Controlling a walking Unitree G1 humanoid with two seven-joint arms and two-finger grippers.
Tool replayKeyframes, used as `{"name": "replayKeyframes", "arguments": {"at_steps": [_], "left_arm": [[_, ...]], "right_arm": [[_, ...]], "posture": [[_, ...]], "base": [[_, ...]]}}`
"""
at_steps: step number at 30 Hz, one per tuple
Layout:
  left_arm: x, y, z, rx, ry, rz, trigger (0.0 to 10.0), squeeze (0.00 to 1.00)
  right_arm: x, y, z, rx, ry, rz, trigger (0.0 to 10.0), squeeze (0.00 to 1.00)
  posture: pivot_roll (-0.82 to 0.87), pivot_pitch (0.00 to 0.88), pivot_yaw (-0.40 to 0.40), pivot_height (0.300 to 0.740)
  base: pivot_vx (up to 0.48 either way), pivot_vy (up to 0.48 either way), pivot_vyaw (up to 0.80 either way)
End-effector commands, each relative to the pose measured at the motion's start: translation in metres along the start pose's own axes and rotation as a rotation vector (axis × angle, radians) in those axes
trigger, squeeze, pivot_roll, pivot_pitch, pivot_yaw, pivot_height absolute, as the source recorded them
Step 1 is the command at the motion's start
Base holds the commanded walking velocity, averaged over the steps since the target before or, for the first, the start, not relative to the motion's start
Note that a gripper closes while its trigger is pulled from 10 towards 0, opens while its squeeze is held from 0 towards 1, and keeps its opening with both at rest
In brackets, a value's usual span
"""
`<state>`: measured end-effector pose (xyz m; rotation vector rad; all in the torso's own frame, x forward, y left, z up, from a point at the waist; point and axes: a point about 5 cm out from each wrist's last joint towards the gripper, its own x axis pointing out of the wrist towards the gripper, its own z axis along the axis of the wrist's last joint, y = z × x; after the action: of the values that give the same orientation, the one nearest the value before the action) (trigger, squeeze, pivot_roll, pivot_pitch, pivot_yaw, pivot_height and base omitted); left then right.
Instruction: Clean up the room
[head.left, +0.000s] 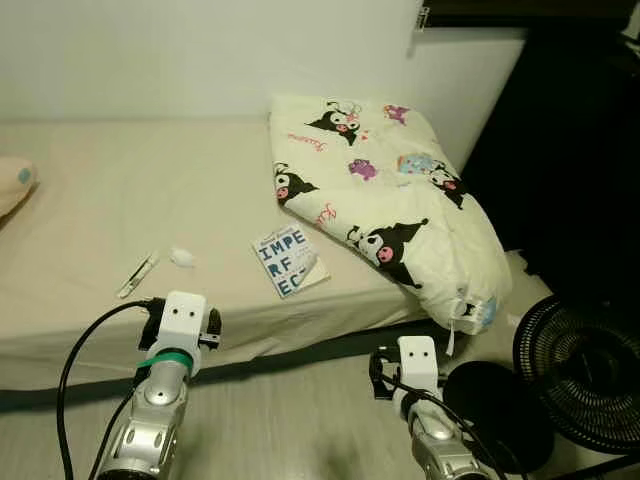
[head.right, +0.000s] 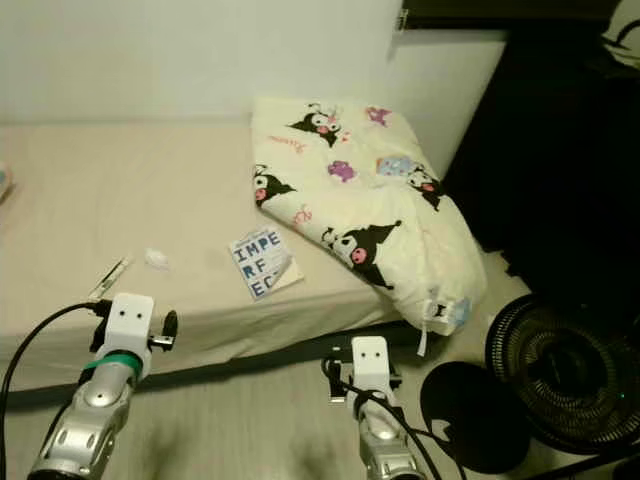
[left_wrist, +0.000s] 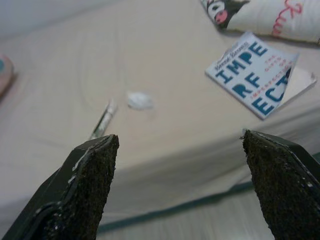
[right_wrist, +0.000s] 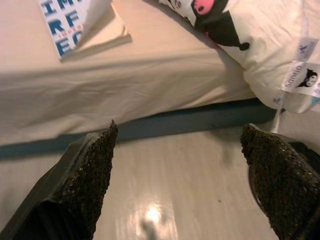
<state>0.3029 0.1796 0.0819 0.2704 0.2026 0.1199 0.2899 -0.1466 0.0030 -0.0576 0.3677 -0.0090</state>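
1. Book (head.left: 290, 262), pen (head.left: 138, 273) and paper wad (head.left: 183, 257) lie on the bed (head.left: 90, 190) near its front edge.
2. Left gripper (left_wrist: 177, 187) and right gripper (right_wrist: 182, 177) both spread, empty.
3. Book likely light, floppy cover: pinch the spine edge. Wad soft, crushable.

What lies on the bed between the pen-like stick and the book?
A small white crumpled wad lies between the stick and the book, nearer the stick. The remaining sheet is bare, clearest in the left wrist view.

A book (head.left: 290, 262) lies on the bed (head.left: 120, 200) beside a cartoon-print quilt (head.left: 390, 210).
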Motion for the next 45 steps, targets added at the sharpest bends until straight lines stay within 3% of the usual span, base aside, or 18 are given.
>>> {"name": "replayKeyframes", "arguments": {"at_steps": [1, 4, 7, 9, 11, 14, 18, 22, 25, 32, 45], "left_arm": [[0.001, 0.000, 0.013, 0.011, -0.026, -0.009, 10.0, 0.00], [0.002, 0.001, 0.015, -0.005, -0.031, -0.012, 10.0, 0.00], [0.001, -0.002, 0.001, -0.082, -0.002, -0.018, 10.0, 0.00], [0.001, -0.002, 0.001, -0.082, -0.002, -0.018, 10.0, 0.00], [-0.002, -0.008, -0.018, -0.141, 0.043, -0.036, 10.0, 0.00], [-0.004, -0.015, -0.027, -0.102, 0.060, -0.057, 10.0, 0.00], [-0.004, -0.018, -0.026, -0.087, 0.038, -0.077, 10.0, 0.00], [-0.004, -0.010, -0.019, -0.147, -0.004, -0.040, 10.0, 0.00], [-0.004, -0.005, -0.016, -0.171, -0.035, -0.025, 10.0, 0.00], [-0.003, -0.002, -0.012, -0.130, -0.072, -0.003, 10.0, 0.00], [-0.003, 0.001, -0.008, -0.143, -0.088, 0.005, 10.0, 0.00]], "right_arm": [[-0.001, 0.002, -0.001, 0.012, -0.003, 0.010, 10.0, 0.00], [0.000, 0.001, 0.001, 0.025, -0.008, 0.001, 10.0, 0.00], [0.001, 0.002, 0.001, 0.036, 0.005, -0.037, 10.0, 0.00], [0.001, 0.002, 0.001, 0.036, 0.005, -0.037, 10.0, 0.00], [0.000, 0.006, -0.003, 0.060, 0.028, -0.051, 10.0, 0.00], [0.000, 0.011, 0.001, 0.063, -0.005, -0.026, 10.0, 0.00], [0.000, 0.013, 0.008, 0.047, -0.057, -0.005, 10.0, 0.00], [0.000, 0.001, 0.029, 0.055, -0.215, -0.088, 10.0, 0.00], [-0.001, 0.000, 0.036, 0.058, -0.262, -0.085, 10.0, 0.00], [0.001, 0.008, 0.034, 0.052, -0.235, -0.020, 10.0, 0.00], [0.001, 0.013, 0.026, 0.040, -0.181, 0.011, 10.0, 0.00]], "posture": [[0.11, 0.000, 0.073, 0.740], [0.10, 0.000, 0.069, 0.740], [0.06, 0.000, 0.045, 0.740], [0.06, 0.000, 0.045, 0.740], [0.03, 0.000, 0.038, 0.740], [0.02, 0.000, 0.049, 0.740], [0.02, 0.000, 0.056, 0.740], [0.02, 0.000, 0.055, 0.740], [0.02, 0.000, 0.053, 0.740], [0.03, 0.000, 0.028, 0.740], [0.04, 0.000, 0.019, 0.740]], "base": [[0.000, 0.000, 0.00], [0.000, 0.000, 0.00], [0.000, 0.000, 0.00], [0.000, 0.000, 0.00], [0.000, 0.000, 0.00], [0.000, 0.000, 0.00], [0.000, 0.000, 0.00], [0.000, 0.000, 0.00], [0.000, 0.000, 0.00], [0.000, 0.000, 0.00], [0.000, 0.000, 0.00]]}}
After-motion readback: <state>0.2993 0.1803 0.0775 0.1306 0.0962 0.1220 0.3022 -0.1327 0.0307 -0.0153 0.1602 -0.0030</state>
